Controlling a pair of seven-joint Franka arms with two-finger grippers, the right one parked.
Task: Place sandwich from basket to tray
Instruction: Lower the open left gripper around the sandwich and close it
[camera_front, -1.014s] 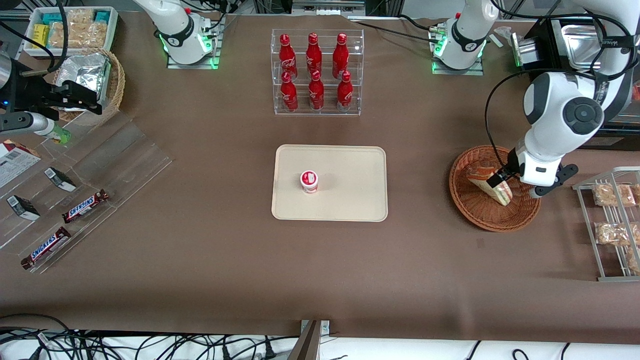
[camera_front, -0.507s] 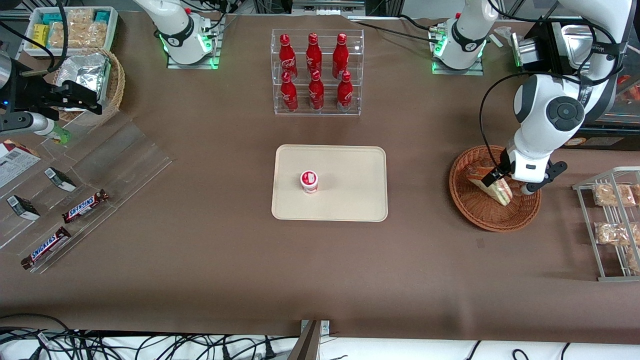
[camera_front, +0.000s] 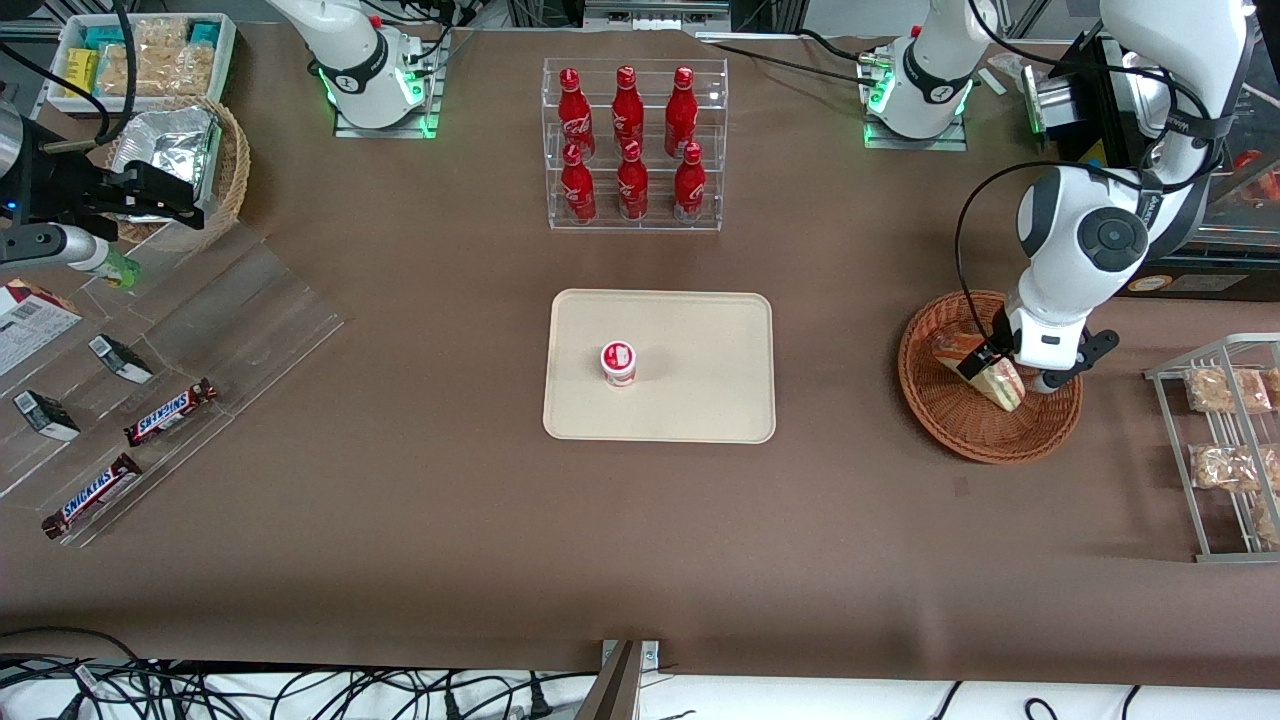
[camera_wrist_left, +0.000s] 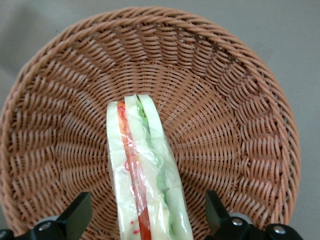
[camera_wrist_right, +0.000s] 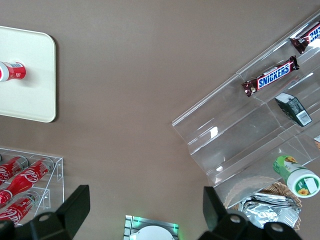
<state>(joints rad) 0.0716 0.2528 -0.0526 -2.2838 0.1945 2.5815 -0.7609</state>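
Now, going from the parked arm's end of the table, I count two Snickers bars (camera_front: 170, 413), then six red bottles (camera_front: 627, 142) standing in one clear rack (camera_front: 634, 220). Nearer to the front camera than the rack lies one cream tray (camera_front: 700, 400), and on it stands one small red-and-white cup (camera_front: 618, 363). Toward the working arm's end sits one reddish basket (camera_front: 960, 440) with one wrapped sandwich (camera_front: 985, 378) lying in it. The gripper (camera_front: 1012, 372) is low over the basket, its fingers (camera_wrist_left: 75, 217) spread wide, one on each side of the sandwich (camera_wrist_left: 145, 180) and not touching it. Compared with one second ago, the arm has drawn in and the gripper sits lower around the sandwich; the sandwich has not moved.
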